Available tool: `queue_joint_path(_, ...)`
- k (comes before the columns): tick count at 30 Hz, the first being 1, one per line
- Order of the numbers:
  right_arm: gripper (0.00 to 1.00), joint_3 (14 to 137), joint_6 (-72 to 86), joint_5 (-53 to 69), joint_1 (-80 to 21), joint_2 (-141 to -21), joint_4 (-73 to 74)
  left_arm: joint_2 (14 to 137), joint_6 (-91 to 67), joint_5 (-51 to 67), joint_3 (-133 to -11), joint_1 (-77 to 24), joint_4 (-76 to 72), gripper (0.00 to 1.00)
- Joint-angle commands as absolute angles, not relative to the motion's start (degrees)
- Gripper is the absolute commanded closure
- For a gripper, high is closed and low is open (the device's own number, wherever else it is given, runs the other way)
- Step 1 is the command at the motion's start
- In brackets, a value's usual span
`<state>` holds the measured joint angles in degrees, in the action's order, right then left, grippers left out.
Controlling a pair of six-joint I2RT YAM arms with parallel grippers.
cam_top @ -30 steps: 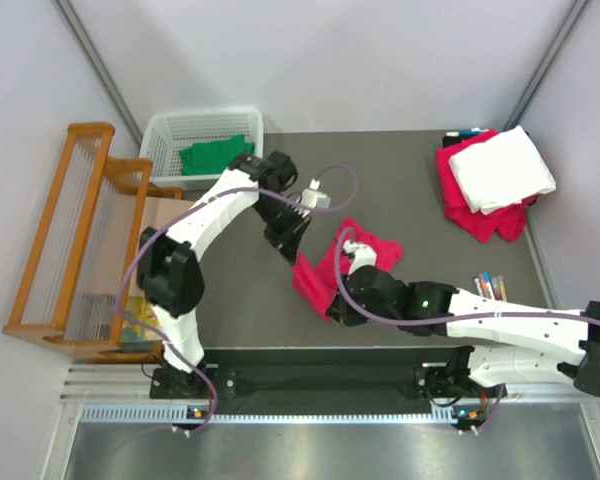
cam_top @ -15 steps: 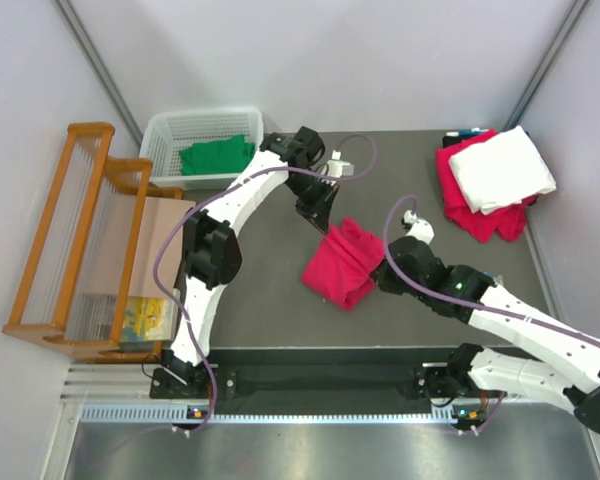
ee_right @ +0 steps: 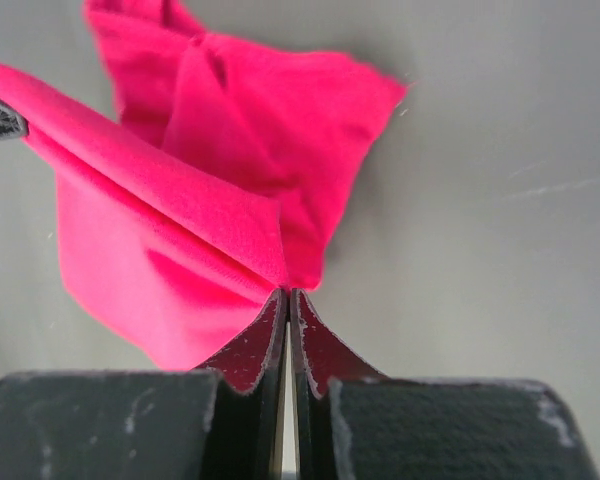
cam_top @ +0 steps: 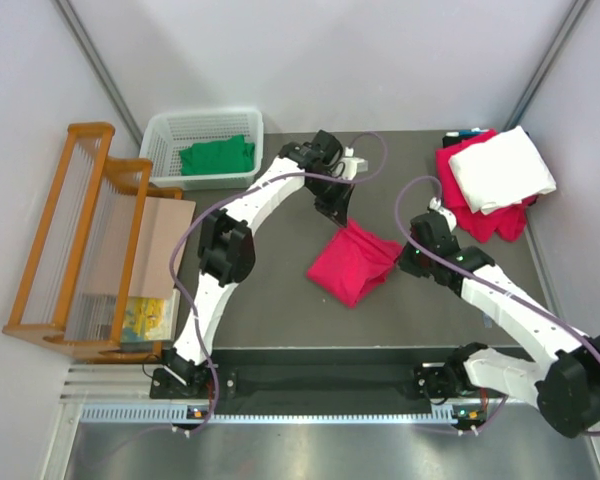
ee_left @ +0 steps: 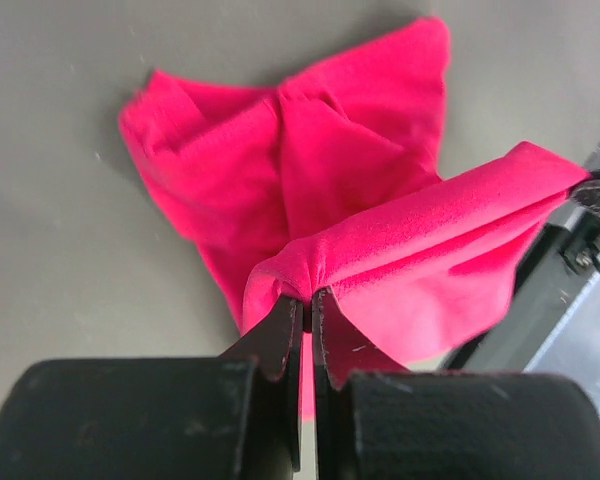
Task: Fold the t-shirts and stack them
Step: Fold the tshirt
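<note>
A crimson-pink t-shirt (cam_top: 352,265) lies bunched mid-table, one edge lifted and stretched between both grippers. My left gripper (cam_top: 342,222) is shut on that edge's far end (ee_left: 308,296). My right gripper (cam_top: 404,258) is shut on the near-right end (ee_right: 288,290). The cloth hangs in folds below the taut edge (ee_left: 430,225) and rests on the table. A green t-shirt (cam_top: 217,157) lies in the white basket (cam_top: 205,119). At the back right a folded white t-shirt (cam_top: 502,167) rests on another crimson-pink one (cam_top: 475,218).
A wooden rack (cam_top: 70,240) stands along the left side with a cardboard sheet (cam_top: 130,250) beside it. Small pens (cam_top: 464,133) lie at the back edge near the stack. Grey walls close in the table on both sides.
Both grippers have carried the crimson-pink t-shirt to the right and a little farther back. The right arm has swung from low across the front to the right side, and the shirt's edge is drawn out between them.
</note>
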<state>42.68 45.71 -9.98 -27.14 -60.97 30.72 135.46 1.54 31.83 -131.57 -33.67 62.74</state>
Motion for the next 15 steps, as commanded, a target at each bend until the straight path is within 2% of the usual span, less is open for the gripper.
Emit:
queue_joint_path(1,1.00,42.1,40.3,-7.8,-21.8,-63.7,30.5,139.0,1.2,25.1,-135.9,-33.2,56.4,1.00)
queue_joint_path(11,1.00,42.7,38.3,-4.0,-17.7,-74.0,24.1,142.9,1.7,20.3,-137.3,-34.2,51.8,1.00)
queue_joint_path(13,1.00,42.4,38.3,-4.0,-17.7,-75.1,23.1,143.8,1.2,19.8,-137.1,-34.1,51.2,0.88)
queue_joint_path(14,1.00,42.3,38.2,-3.9,-17.7,-75.8,22.9,144.1,1.1,19.6,-137.1,-34.1,51.0,0.76)
queue_joint_path(15,1.00,42.2,38.1,-4.0,-17.7,-76.3,22.7,144.2,1.0,19.1,-137.2,-34.1,50.8,0.57)
